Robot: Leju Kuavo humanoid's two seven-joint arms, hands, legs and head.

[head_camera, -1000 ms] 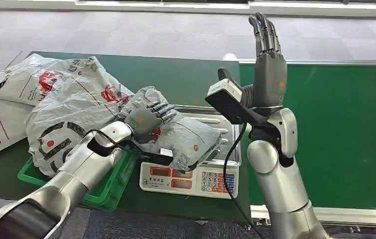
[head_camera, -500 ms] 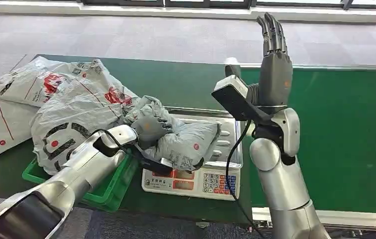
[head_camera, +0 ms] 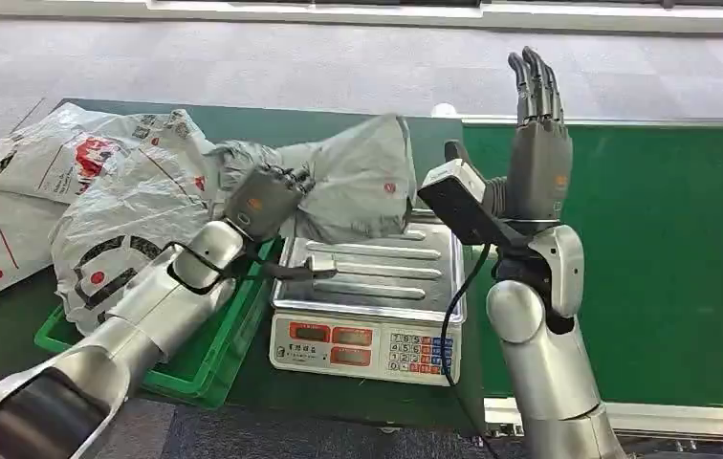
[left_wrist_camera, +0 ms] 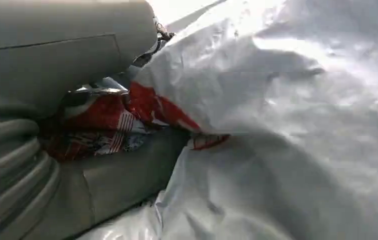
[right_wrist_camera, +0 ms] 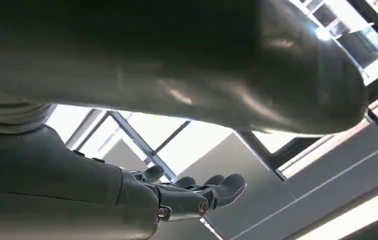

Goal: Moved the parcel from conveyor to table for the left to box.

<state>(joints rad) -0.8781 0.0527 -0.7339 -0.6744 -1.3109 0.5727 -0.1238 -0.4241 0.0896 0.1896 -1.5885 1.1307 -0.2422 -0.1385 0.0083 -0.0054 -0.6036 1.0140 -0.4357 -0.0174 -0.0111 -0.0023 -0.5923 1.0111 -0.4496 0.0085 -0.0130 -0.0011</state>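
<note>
once on scale (head_camera: 367, 287), parcel (head_camera: 358, 182) lifted, left robot hand (head_camera: 264, 199)

The soft grey plastic parcel (head_camera: 362, 182) carries a small red round mark and, at the left wrist, red-and-white print. Left of it, the crumpled white plastic mail bags (head_camera: 99, 182) bear red logos and black lettering. Below the parcel, the steel-topped weighing scale (head_camera: 367, 306) has red displays and a white-and-blue keypad. Left of the scale sits a bright green plastic crate (head_camera: 200, 368). The worktop (head_camera: 339, 143) is dark green.
</note>
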